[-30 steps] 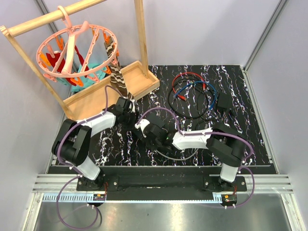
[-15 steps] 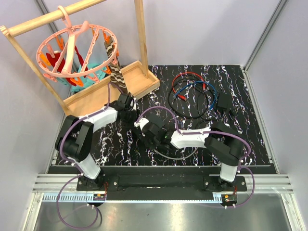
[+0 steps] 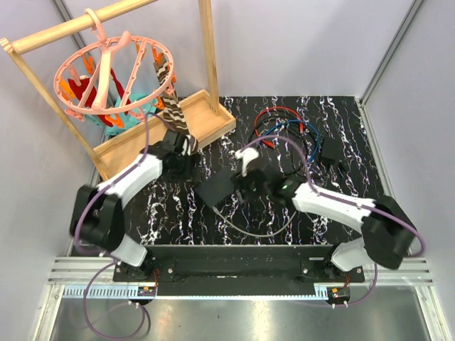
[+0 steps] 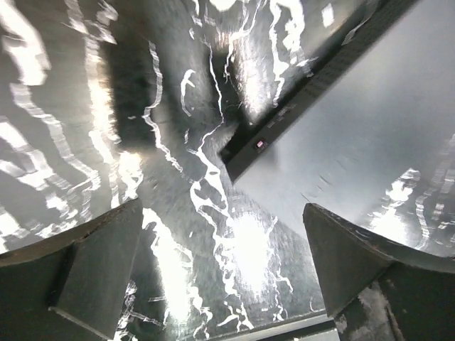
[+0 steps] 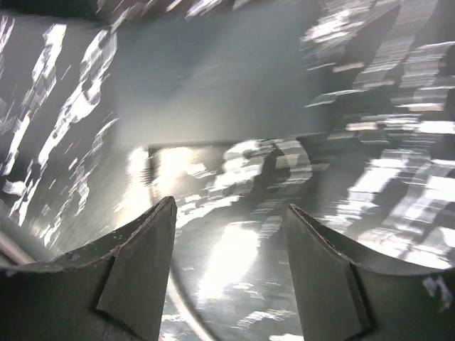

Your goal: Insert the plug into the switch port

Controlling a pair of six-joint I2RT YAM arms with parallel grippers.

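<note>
The switch box (image 3: pixel 216 187) lies flat and matte black on the marbled mat between my two grippers. Its port edge (image 4: pixel 274 135) shows in the left wrist view. The box (image 5: pixel 213 92) fills the upper part of the right wrist view. A thin grey cable (image 3: pixel 242 226) runs up to the box's near side; the plug itself I cannot make out. My left gripper (image 3: pixel 186 165) (image 4: pixel 224 266) hangs open just left of the box, nothing between its fingers. My right gripper (image 3: pixel 240 183) (image 5: pixel 227 241) hangs open at the box's right side, also holding nothing.
A wooden rack with a peach clip hanger (image 3: pixel 106 71) and its wooden tray (image 3: pixel 167 135) stand at the back left. Coiled red, blue and black cables (image 3: pixel 284 131) and a small black adapter (image 3: pixel 331 149) lie at the back right. The mat's edge (image 3: pixel 384 177) runs along the right.
Both grippers opened. The right arm swung from over the box toward the back right, uncovering the box. The left gripper drew back toward the wooden tray.
</note>
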